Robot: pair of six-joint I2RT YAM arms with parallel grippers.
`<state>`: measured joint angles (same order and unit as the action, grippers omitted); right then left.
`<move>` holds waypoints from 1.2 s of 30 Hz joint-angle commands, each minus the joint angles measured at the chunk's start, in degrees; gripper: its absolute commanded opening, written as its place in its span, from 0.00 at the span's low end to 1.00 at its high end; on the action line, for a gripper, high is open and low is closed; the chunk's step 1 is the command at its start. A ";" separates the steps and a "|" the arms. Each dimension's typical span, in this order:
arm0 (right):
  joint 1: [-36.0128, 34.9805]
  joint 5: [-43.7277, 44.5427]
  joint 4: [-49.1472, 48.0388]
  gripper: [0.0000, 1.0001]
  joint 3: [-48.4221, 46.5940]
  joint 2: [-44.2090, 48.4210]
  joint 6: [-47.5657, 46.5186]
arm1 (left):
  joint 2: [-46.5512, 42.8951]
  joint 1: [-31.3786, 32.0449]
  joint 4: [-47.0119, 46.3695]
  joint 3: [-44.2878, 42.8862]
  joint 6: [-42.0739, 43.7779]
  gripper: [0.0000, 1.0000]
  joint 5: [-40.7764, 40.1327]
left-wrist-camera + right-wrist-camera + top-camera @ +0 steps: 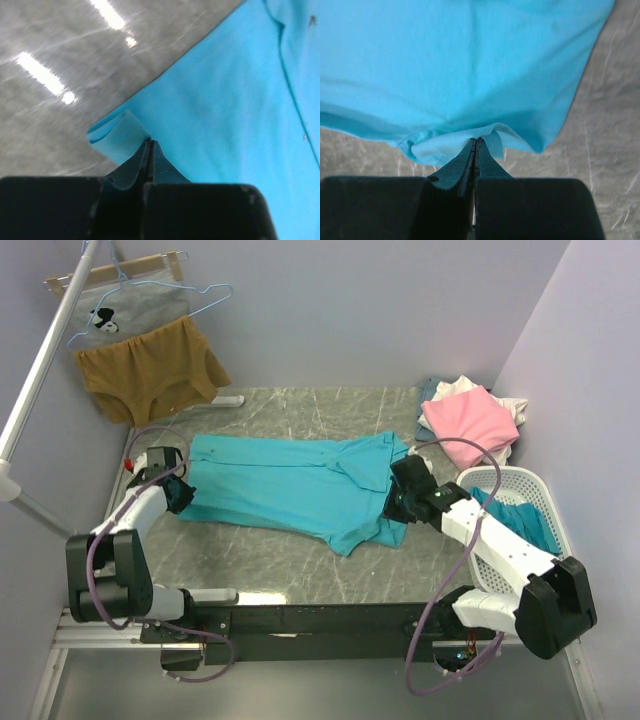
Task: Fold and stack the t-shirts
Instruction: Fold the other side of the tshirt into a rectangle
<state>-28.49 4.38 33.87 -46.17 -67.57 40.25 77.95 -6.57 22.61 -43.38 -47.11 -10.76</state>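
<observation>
A turquoise t-shirt [290, 485] with a sleeve folded in lies stretched across the grey table. My left gripper [178, 490] is shut on its left hem corner [120, 135], low over the table. My right gripper [402, 502] is shut on a fold of the shirt's right end [470, 142]. Folded pink [468, 418] and white [455, 388] t-shirts lie stacked at the back right, with a pale blue one [432, 390] under them. Another teal garment [520, 515] lies in the basket.
A white mesh basket [548, 502] stands at the right edge. A mustard-brown garment [150, 370] and a grey cartoon-print garment [130, 308] hang on hangers at the back left. A white rail [40, 370] slants along the left. Purple walls enclose the table.
</observation>
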 commanded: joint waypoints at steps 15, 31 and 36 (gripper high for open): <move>8.01 -5.88 -3.20 0.00 -19.20 -18.29 -12.03 | 16.87 -0.11 -4.68 -14.10 6.51 0.01 4.79; 11.44 -2.27 -2.75 0.00 -28.18 -28.13 -12.56 | 18.20 -0.11 -3.89 -18.15 6.68 0.01 1.62; 11.88 -1.66 -3.37 0.00 -31.25 -30.86 -13.44 | 20.31 -0.11 -5.38 -17.80 5.98 0.01 2.85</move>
<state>-17.17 1.08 32.03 -73.06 -96.73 28.40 96.86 -6.57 19.29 -59.40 -41.34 -7.40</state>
